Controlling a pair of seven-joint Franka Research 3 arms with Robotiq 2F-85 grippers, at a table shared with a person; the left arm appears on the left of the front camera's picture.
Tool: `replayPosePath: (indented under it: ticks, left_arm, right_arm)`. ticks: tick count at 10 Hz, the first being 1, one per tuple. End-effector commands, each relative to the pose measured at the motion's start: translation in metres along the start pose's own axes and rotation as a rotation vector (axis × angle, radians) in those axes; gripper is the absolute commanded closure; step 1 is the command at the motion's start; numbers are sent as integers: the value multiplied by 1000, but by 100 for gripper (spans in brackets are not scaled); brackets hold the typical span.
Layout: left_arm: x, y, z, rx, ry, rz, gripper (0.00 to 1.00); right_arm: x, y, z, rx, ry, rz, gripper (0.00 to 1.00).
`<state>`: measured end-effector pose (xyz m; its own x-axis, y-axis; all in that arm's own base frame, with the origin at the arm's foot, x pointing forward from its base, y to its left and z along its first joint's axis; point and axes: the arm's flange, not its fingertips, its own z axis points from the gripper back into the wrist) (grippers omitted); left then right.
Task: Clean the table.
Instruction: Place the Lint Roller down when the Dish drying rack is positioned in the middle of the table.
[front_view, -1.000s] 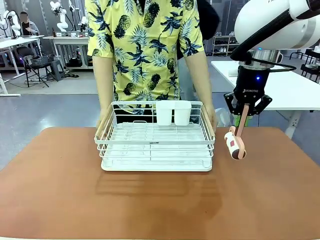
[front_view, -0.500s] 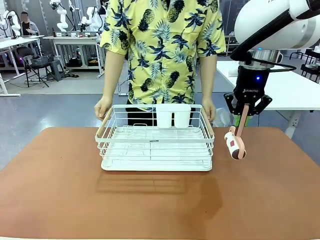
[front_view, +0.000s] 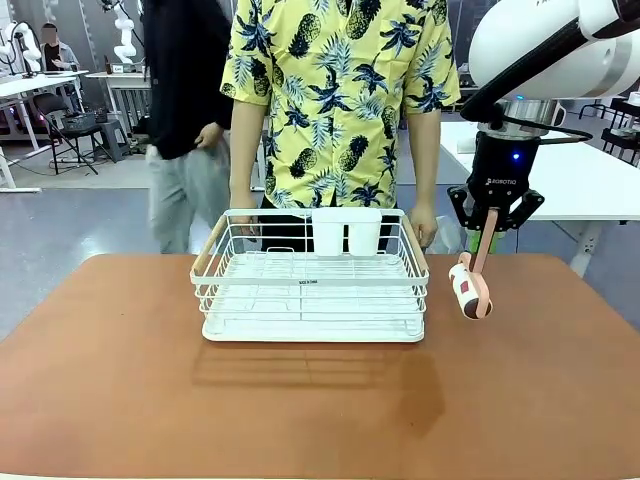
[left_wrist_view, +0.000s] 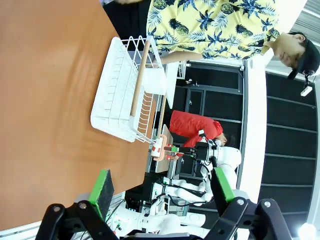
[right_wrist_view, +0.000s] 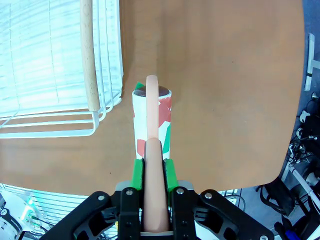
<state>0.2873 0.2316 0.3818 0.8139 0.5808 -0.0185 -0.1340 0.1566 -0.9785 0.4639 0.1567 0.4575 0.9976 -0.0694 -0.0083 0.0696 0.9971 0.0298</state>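
Right end effector (front_view: 485, 240) clamped on the pink handle of a lint roller (front_view: 470, 287) — held above the worktop (front_view: 320, 400).

The roller's red-and-white patterned head hangs below the closed fingers, just beside the white wire dish rack (front_view: 310, 278); the reddish-brown worktop spreads beneath and around both. Left end effector (left_wrist_view: 159, 192) — green pads well apart, nothing between them, high over the worktop's edge.

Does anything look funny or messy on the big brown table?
Nothing is spilled or broken. The dish rack sits straight on the table, and the right gripper holds a lint roller by its handle.
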Motion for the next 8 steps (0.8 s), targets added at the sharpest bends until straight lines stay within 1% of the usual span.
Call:
replayPosePath:
  ticks: [1,2,3,4,5,6,7,8]
  left_arm:
    - [-2,0,3,-15,5,-11,0]
    - [-2,0,3,-15,5,-11,0]
    - [-2,0,3,-15,5,-11,0]
    - [-2,0,3,-15,5,-11,0]
    - [-2,0,3,-15,5,-11,0]
    - [-2,0,3,-15,5,-11,0]
    - [-2,0,3,-15,5,-11,0]
    - [-2,0,3,-15,5,-11,0]
  right_arm:
    - [1,1,3,4,-8,0,79]
    - [0,0,0,0,0,0,79]
    - [9,1,4,22,5,-134,79]
    - [24,-2,6,39,-40,-444,79]
    - [32,-5,3,14,-80,-716,79]
    - [36,-17,1,12,-114,-896,79]
    - [38,-27,-6,-12,-171,-1052,79]
    - [41,-33,-14,49,-198,-1161,79]
